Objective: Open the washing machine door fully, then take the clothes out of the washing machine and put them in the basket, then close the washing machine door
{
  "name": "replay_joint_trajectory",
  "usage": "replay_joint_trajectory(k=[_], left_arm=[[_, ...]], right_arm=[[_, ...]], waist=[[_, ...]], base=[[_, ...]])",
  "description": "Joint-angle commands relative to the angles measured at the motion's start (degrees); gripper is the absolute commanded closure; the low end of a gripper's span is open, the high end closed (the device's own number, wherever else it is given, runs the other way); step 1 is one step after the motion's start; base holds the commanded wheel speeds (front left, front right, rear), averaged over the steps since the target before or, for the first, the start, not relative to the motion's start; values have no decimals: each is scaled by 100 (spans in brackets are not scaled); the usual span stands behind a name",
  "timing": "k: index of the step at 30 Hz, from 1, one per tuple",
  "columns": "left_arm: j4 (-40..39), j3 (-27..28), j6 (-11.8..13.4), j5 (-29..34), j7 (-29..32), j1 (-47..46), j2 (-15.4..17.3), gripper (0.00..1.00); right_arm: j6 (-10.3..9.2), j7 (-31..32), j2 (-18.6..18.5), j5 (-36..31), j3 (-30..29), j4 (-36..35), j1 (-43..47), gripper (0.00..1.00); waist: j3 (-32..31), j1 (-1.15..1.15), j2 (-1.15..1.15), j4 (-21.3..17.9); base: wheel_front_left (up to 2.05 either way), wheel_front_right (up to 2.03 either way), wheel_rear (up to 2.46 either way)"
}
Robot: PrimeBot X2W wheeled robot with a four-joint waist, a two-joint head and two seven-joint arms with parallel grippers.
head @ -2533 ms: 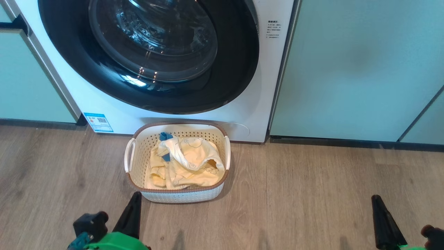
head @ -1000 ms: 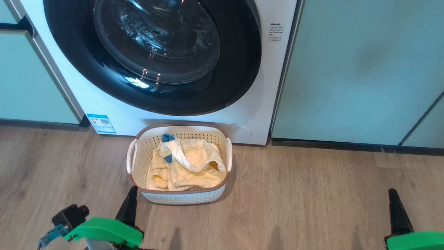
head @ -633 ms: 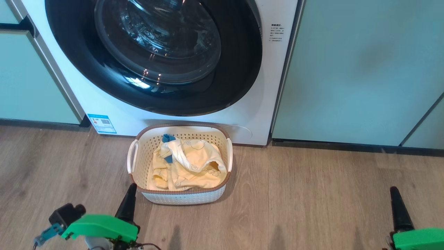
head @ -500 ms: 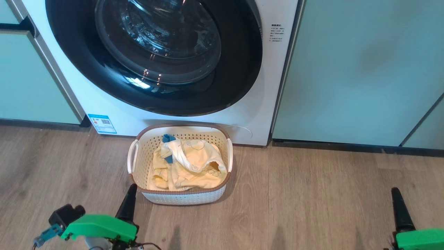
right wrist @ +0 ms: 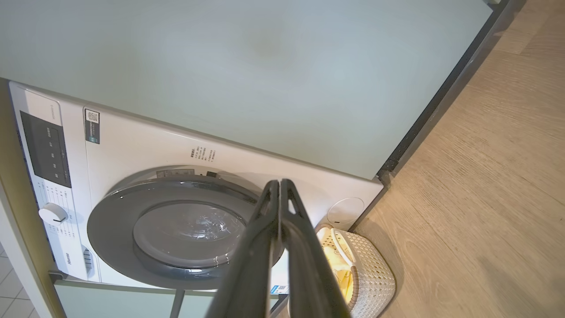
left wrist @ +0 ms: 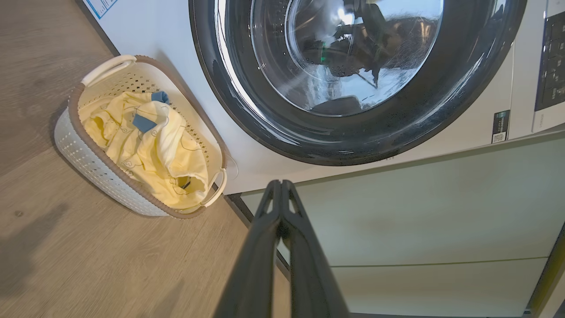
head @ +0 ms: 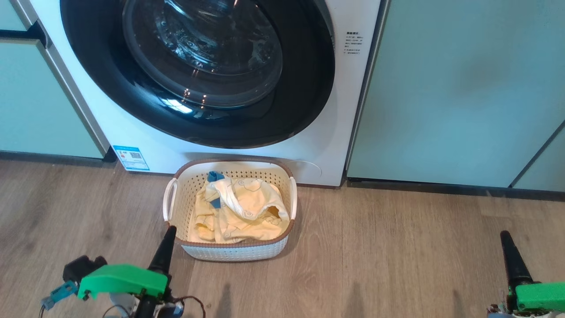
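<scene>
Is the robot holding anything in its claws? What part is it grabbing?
Nothing. The left claw and the right claw are both shut and empty. The clothes lie in the basket.

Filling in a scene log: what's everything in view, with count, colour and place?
wood-look floor: one, grey-brown, foreground.
flat cabinet panels: several, pale green, at the back.
front-loading washing machine: one, white, between the panels.
round glass-windowed door: one, black rim, ajar on the machine.
perforated plastic basket: one, cream, brown rim, on the floor before the machine.
soft printed garments: count unclear, pale yellow, in the basket.
left gripper: one, dark, shut, beside the basket's near left corner.
right gripper: one, dark, shut, over the floor.
</scene>
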Motion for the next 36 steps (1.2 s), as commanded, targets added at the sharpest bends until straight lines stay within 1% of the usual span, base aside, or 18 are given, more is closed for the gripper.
replay_joint_trajectory(k=[1,20,33,36], left_arm=[[-141,170,-36,-156,42,-325,51,100],[-55,249,-46,-1503,379,-511,60,100],[-3,297,-51,-2310,581,-623,65,100],[0,300,-52,-2362,594,-630,65,100]], right_arm=[[-13,46,-128,156,27,-152,-331,100],[-17,390,-126,1398,-124,3,-556,100],[-18,599,-122,2138,-218,96,-691,100],[-19,617,-117,2181,-230,103,-701,100]], waist=[[-2,0,0,2],[-29,0,0,27],[-45,0,0,42],[-46,0,0,43]], base=[[0,0,0],[0,0,0],[0,0,0],[0,0,0]])
